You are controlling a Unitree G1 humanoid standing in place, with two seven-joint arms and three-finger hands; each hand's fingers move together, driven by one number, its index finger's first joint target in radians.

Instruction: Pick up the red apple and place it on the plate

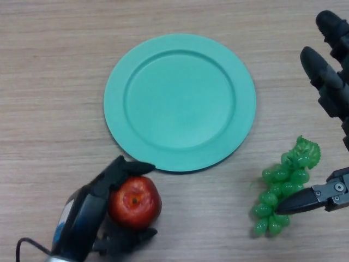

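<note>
A red apple sits on the wooden table near the front left, just below the rim of a round green plate. My left hand comes in from the bottom left and wraps round the apple, with fingers curled round its far and near sides. The plate holds nothing. My right hand is at the right edge with its fingers straight, its thumb tip pointing at a bunch of green grapes.
A bunch of green grapes lies on the table to the right of the plate, beside my right hand's thumb. Bare wooden tabletop surrounds the plate.
</note>
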